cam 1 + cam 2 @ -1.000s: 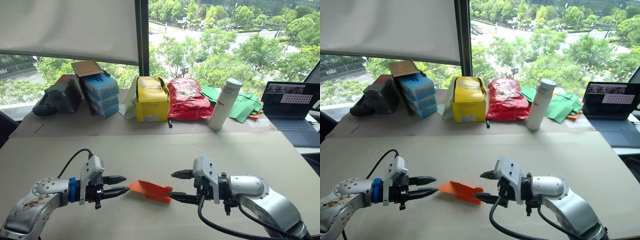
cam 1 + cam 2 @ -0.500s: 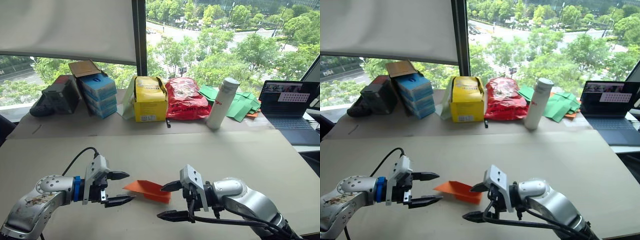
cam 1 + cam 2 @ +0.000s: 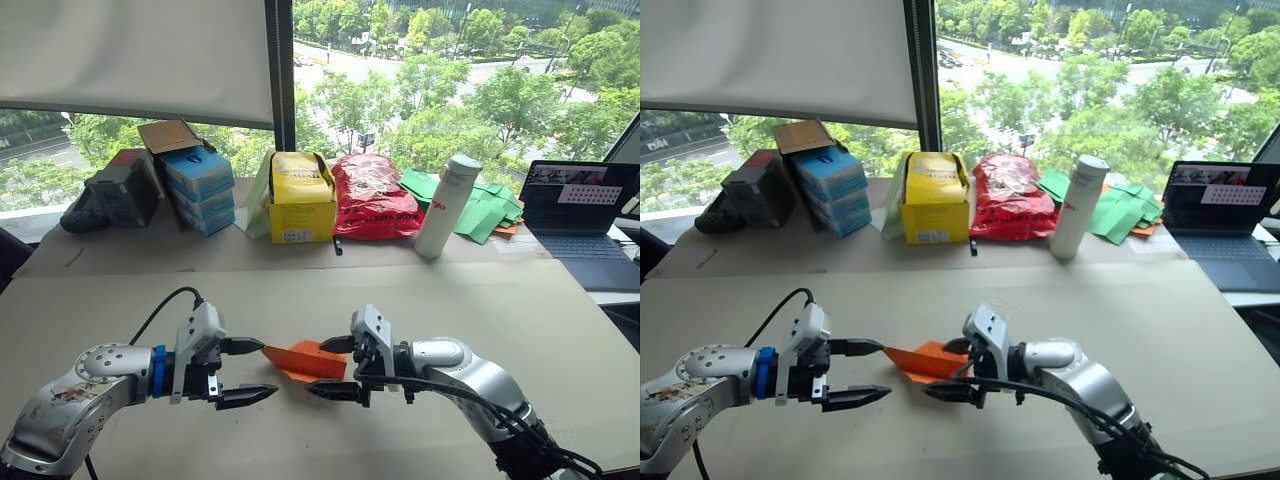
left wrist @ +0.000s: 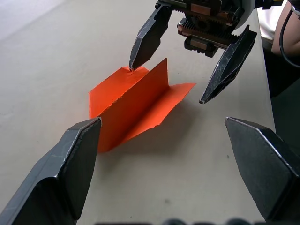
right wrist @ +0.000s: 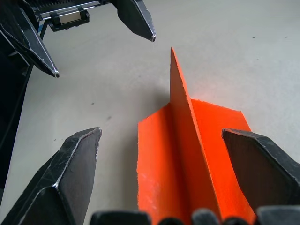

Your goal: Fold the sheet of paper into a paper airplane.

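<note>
The sheet of paper (image 3: 305, 360) is bright orange and lies on the beige table (image 3: 480, 310). It is folded into a pointed wedge with two flat wings and an upright middle fin (image 5: 180, 117). My left gripper (image 3: 268, 370) is open at the paper's pointed end, with one fingertip (image 3: 260, 347) just short of the tip. Facing it, my right gripper (image 3: 315, 368) is open at the wide end. One right fingertip (image 4: 132, 68) touches the paper's back edge (image 4: 126, 70) and the other hangs past the near wing. Neither gripper holds the paper.
Along the back of the table stand a black case (image 3: 115, 195), blue boxes (image 3: 200, 190), a yellow box (image 3: 303, 200), a red bag (image 3: 375, 198), a white bottle (image 3: 448, 205) and green paper pieces (image 3: 480, 205). A laptop (image 3: 585, 215) sits at the far right.
Both grippers have closed in on the paper from either side. The left one went from nearly shut to wide open. The right one rose and moved up to the paper's wide end.
</note>
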{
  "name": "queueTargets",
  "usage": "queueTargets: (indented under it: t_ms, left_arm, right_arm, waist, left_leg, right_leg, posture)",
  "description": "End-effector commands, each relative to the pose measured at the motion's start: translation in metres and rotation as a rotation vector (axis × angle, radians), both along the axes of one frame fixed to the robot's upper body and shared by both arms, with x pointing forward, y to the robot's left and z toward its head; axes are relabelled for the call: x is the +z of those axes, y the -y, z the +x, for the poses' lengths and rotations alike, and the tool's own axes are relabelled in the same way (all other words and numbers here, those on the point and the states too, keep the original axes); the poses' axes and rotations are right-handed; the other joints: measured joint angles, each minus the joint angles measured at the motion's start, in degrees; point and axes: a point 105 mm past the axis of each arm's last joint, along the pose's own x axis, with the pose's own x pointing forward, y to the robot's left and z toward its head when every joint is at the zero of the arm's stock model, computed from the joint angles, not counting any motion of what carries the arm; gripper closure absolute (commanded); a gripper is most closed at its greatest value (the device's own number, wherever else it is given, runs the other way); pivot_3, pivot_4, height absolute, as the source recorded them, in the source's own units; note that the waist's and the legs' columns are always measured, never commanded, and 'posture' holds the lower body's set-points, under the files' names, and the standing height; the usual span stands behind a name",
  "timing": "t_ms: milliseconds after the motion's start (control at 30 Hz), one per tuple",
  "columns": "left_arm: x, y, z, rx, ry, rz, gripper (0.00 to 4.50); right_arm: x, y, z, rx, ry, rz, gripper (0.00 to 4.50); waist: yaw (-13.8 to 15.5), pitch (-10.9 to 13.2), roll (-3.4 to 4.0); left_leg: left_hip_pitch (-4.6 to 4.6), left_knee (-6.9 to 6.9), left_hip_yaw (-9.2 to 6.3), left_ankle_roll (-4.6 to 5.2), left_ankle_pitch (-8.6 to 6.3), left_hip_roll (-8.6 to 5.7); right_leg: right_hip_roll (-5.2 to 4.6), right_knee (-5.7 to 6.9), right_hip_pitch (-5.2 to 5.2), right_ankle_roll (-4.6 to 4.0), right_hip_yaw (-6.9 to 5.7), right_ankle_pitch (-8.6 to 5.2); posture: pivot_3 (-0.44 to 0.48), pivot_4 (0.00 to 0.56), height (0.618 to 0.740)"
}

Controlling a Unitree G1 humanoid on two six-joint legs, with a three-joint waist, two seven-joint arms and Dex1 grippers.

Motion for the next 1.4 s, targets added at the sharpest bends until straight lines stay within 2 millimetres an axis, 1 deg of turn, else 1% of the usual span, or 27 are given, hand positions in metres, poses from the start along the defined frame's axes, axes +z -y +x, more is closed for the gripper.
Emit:
queueTargets:
  t_ms: [33, 133, 167, 200, 300, 433, 567, 700, 767, 867, 967, 1000, 1067, 1133, 1200, 1233, 1300, 1333, 1400]
  left_arm:
    - [0.011, 0.002, 0.0, -0.01, 0.037, 0.002, 0.02]
    - [0.013, 0.001, 0.003, 0.0, 0.042, -0.001, 0.02]
    - [0.013, 0.0, 0.004, 0.004, 0.042, -0.002, 0.02]
    - [0.012, 0.0, 0.005, 0.008, 0.042, -0.002, 0.02]
    - [0.008, -0.003, 0.004, 0.014, 0.036, -0.003, 0.02]
    - [0.001, -0.008, 0.002, 0.027, 0.03, -0.002, 0.02]
    - [-0.003, -0.012, 0.0, 0.037, 0.027, -0.007, 0.02]
    - [-0.009, -0.016, -0.003, 0.044, 0.024, -0.005, 0.02]
    - [-0.012, -0.016, -0.005, 0.045, 0.023, -0.007, 0.02]
    - [-0.014, -0.017, -0.006, 0.046, 0.025, -0.009, 0.02]
    - [-0.015, -0.017, -0.007, 0.048, 0.032, -0.013, 0.0]
    - [-0.015, -0.017, -0.007, 0.047, 0.035, -0.016, 0.0]
    - [-0.015, -0.017, -0.007, 0.046, 0.039, -0.019, 0.0]
    - [-0.015, -0.017, -0.008, 0.045, 0.041, -0.021, 0.0]
    - [-0.016, -0.017, -0.008, 0.044, 0.042, -0.021, 0.0]
    - [-0.016, -0.017, -0.008, 0.042, 0.043, -0.021, 0.0]
    - [-0.015, -0.016, -0.008, 0.039, 0.046, -0.023, 0.0]
    - [-0.015, -0.016, -0.008, 0.036, 0.048, -0.024, 0.0]
    - [-0.013, -0.015, -0.007, 0.033, 0.052, -0.028, 0.0]
  right_arm:
    - [0.024, -0.004, 0.004, 0.015, 0.058, 0.057, 0.0]
    - [0.028, -0.007, 0.01, 0.018, 0.132, 0.002, 0.0]
    - [0.029, -0.008, 0.012, 0.023, 0.168, -0.035, 0.0]
    - [0.027, -0.009, 0.016, 0.022, 0.227, -0.112, 0.0]
    - [0.033, -0.015, 0.016, 0.045, 0.296, -0.17, 0.0]
    - [0.034, -0.022, 0.014, 0.053, 0.36, -0.236, 0.0]
    - [0.036, -0.029, 0.01, 0.056, 0.378, -0.27, 0.0]
    - [0.029, -0.027, 0.012, 0.033, 0.359, -0.379, 0.0]
    - [0.031, -0.031, 0.01, 0.036, 0.356, -0.385, 0.0]
    - [0.029, -0.031, 0.01, 0.031, 0.349, -0.403, 0.0]
    - [0.024, -0.03, 0.011, 0.029, 0.336, -0.417, 0.76]
    - [0.023, -0.031, 0.011, 0.03, 0.331, -0.418, 1.16]
    - [0.021, -0.031, 0.01, 0.034, 0.331, -0.424, 1.79]
    - [0.021, -0.032, 0.01, 0.036, 0.331, -0.424, 2.56]
    - [0.021, -0.032, 0.009, 0.039, 0.329, -0.422, 3.15]
    - [0.021, -0.032, 0.009, 0.039, 0.329, -0.422, 3.58]
    - [0.02, -0.032, 0.009, 0.041, 0.327, -0.423, 4.28]
    - [0.02, -0.032, 0.009, 0.041, 0.327, -0.424, 4.47]
    - [0.019, -0.032, 0.009, 0.041, 0.326, -0.425, 4.47]
  waist:
    - [0.0, 0.0, 0.01]
    - [0.0, 0.0, 0.01]
    - [0.0, 0.0, 0.03]
    - [-0.1, 0.0, 0.04]
    - [-0.1, 0.0, 0.05]
    - [-0.1, 0.0, 0.06]
    - [-0.2, 0.0, 0.06]
    - [-0.3, 0.0, 0.08]
    - [-0.3, 0.0, 0.08]
    - [-0.3, 0.0, 0.08]
    - [-0.4, 0.1, 0.08]
    - [-0.4, 0.1, 0.08]
    - [-0.5, 0.1, 0.08]
    - [-0.6, 0.1, 0.08]
    - [-0.8, 0.1, 0.08]
    - [-0.8, 0.1, 0.08]
    - [-0.8, 0.1, 0.08]
    - [-0.8, 0.1, 0.08]
    - [-0.9, 0.1, 0.08]
  left_leg:
    - [0.0, 0.0, 0.0, 0.0, 0.0, 0.0]
    - [0.01, 0.0, 0.0, 0.0, 0.0, 0.0]
    - [0.0, 0.0, 0.0, 0.0, 0.0, 0.0]
    - [0.01, 0.0, 0.0, -0.01, 0.0, 0.0]
    - [0.0, 0.0, 0.02, -0.07, 0.04, 0.0]
    - [-0.01, -0.02, 0.02, -0.16, 0.09, 0.03]
    - [-0.01, -0.02, 0.02, -0.16, 0.09, 0.03]
    - [-0.01, -0.02, -0.01, -0.16, 0.09, 0.04]
    - [-0.02, -0.02, -0.01, -0.16, 0.09, 0.04]
    - [-0.03, -0.02, -0.01, -0.14, 0.08, 0.02]
    - [-0.03, -0.02, 0.0, -0.13, 0.07, 0.01]
    - [-0.02, -0.02, 0.0, -0.13, 0.07, 0.01]
    - [-0.02, -0.02, 0.0, -0.14, 0.08, 0.01]
    - [-0.02, -0.02, 0.0, -0.14, 0.08, 0.01]
    - [-0.02, -0.02, 0.0, -0.14, 0.08, 0.01]
    - [-0.02, -0.02, 0.0, -0.14, 0.08, 0.01]
    - [-0.02, -0.02, 0.0, -0.13, 0.08, 0.01]
    - [-0.02, -0.02, 0.0, -0.13, 0.07, 0.01]
    - [-0.02, -0.02, 0.0, -0.13, 0.07, 0.01]
  right_leg:
    - [0.0, 0.0, 0.0, 0.0, 0.0, 0.0]
    - [0.03, 0.01, 0.0, 0.0, 0.0, 0.0]
    - [0.08, 0.01, -0.01, 0.0, -0.01, 0.0]
    - [0.1, 0.02, -0.01, 0.0, 0.0, 0.0]
    - [0.15, 0.03, -0.05, -0.01, 0.02, 0.0]
    - [0.28, 0.02, -0.06, -0.05, 0.06, -0.03]
    - [0.25, 0.02, -0.07, -0.06, 0.07, -0.03]
    - [0.19, 0.04, -0.09, -0.06, 0.06, -0.03]
    - [-0.11, 0.04, -0.1, -0.08, 0.05, -0.03]
    - [-0.17, 0.03, -0.1, -0.08, -0.02, -0.03]
    - [-0.19, 0.03, -0.1, -0.07, -0.05, -0.03]
    - [-0.19, 0.03, -0.1, -0.07, -0.06, -0.03]
    - [-0.18, 0.03, -0.1, -0.07, -0.06, -0.03]
    - [-0.17, 0.04, -0.1, -0.07, -0.06, -0.03]
    - [-0.16, 0.04, -0.09, -0.07, -0.07, -0.03]
    - [-0.16, 0.04, -0.1, -0.07, -0.07, -0.03]
    - [-0.15, 0.04, -0.1, -0.07, -0.07, -0.03]
    - [-0.14, 0.04, -0.1, -0.07, -0.08, -0.03]
    - [-0.14, 0.04, -0.09, -0.07, -0.08, -0.03]
  posture:
    - [0.0, 0.15, 0.74]
    - [0.0, 0.15, 0.74]
    - [0.0, 0.15, 0.74]
    - [0.0, 0.15, 0.74]
    - [0.0, 0.15, 0.74]
    - [0.0, 0.15, 0.74]
    - [0.0, 0.15, 0.74]
    - [0.0, 0.15, 0.74]
    - [0.0, 0.15, 0.74]
    - [0.0, 0.15, 0.74]
    - [0.0, 0.15, 0.74]
    - [0.0, 0.15, 0.74]
    - [0.0, 0.15, 0.74]
    - [0.0, 0.15, 0.74]
    - [0.0, 0.15, 0.74]
    - [0.0, 0.15, 0.74]
    - [0.0, 0.15, 0.74]
    - [0.0, 0.15, 0.74]
    - [0.0, 0.15, 0.74]
